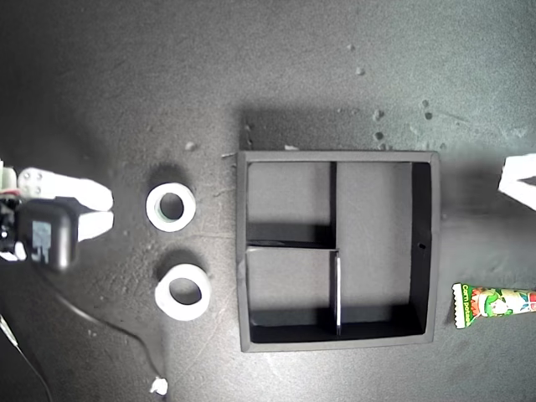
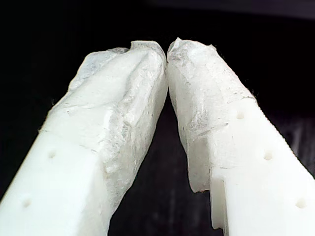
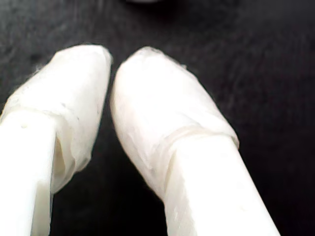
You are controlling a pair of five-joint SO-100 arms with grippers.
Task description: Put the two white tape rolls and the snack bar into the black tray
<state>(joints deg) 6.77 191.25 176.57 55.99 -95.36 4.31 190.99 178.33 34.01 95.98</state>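
Arms parked at opposite exterior-view edges, my first hand (image 2: pixel 167 51) closed empty, my second hand (image 3: pixel 112 66) nearly closed, empty

A dark speckled tabletop (image 1: pixel 276 75) carries pale crumbs (image 1: pixel 378 113) and a thin black cable (image 1: pixel 100 322).

My first gripper (image 2: pixel 167 51): two white plastic fingers (image 2: pixel 123 98), tips wrapped in crinkled white tape, small round holes along the bare plastic lower down. My second gripper (image 3: pixel 112 64): two white fingers (image 3: pixel 157 108) with rounded tips under smooth white wrap, plain plastic behind. At the exterior view's left, an arm with white fingers (image 1: pixel 79 193), a black box-shaped part (image 1: pixel 48 234) behind them, and a thin dark cable (image 1: pixel 100 322) trailing off. At that view's right edge, a white angular piece of another arm (image 1: pixel 519 180).
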